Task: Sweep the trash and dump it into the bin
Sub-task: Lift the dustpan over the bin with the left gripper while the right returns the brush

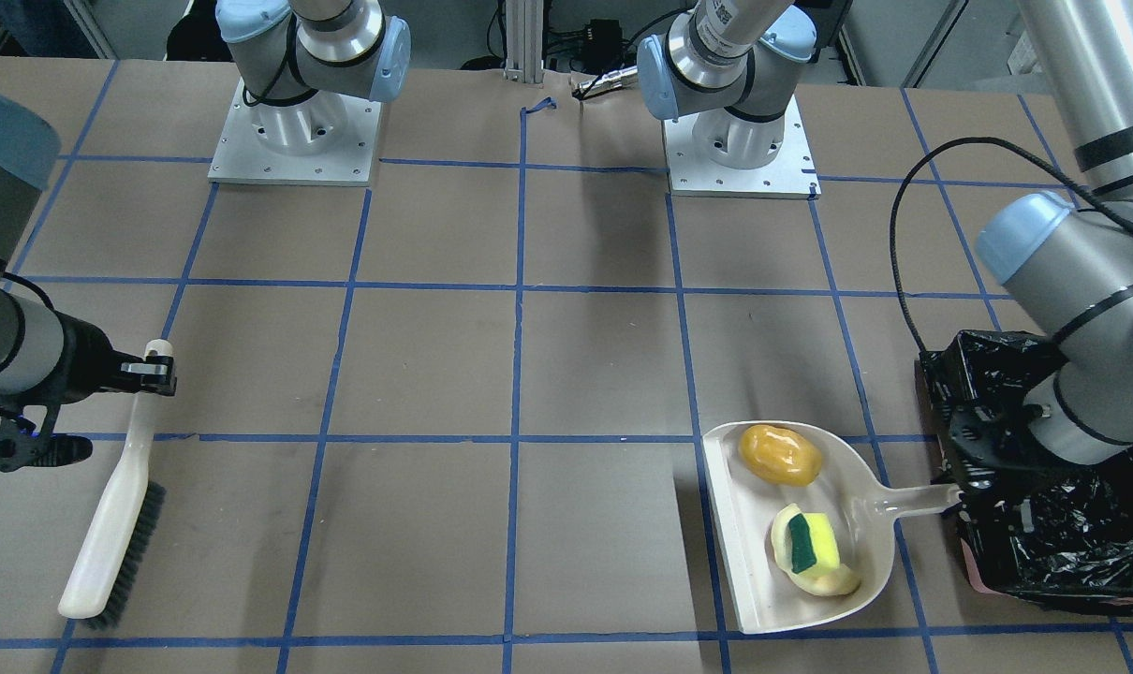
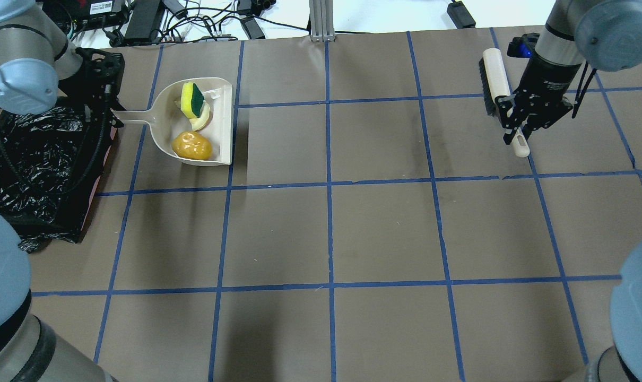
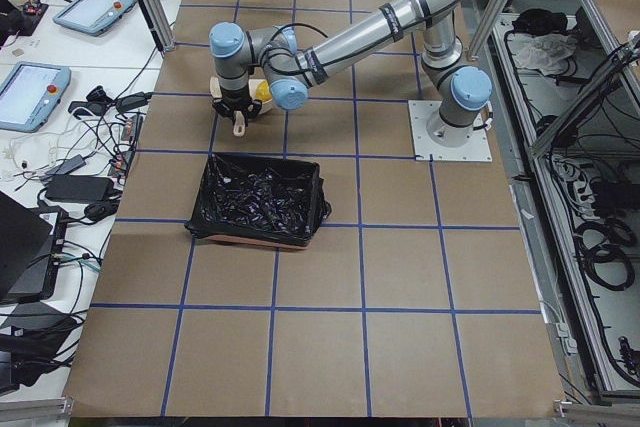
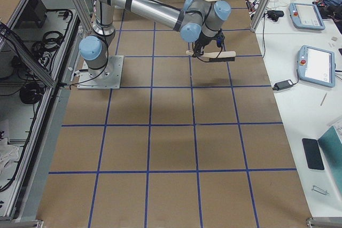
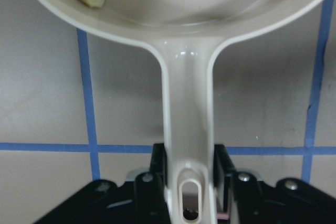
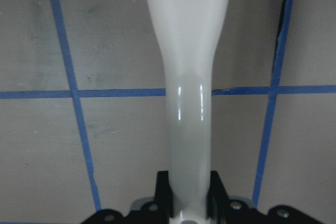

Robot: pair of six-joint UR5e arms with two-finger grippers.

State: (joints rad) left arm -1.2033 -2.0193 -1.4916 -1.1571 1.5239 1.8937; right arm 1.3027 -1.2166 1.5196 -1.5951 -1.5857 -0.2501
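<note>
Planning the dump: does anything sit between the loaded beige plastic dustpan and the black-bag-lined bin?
Nothing visible. Only a strip of brown table separates the beige plastic dustpan from the black-bag-lined rectangular bin. The left gripper, shut on its handle, hangs at the bin's near edge.

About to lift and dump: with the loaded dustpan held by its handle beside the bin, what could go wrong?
The left pincer grips only the handle end of the dustpan, so the loaded pan may sag or twist when lifted.
The round potato-like lump lies loose and could roll out over the open lip if the pan tips forward.
The bin stands right beside the wrist, which might snag its crinkly bag.
</note>
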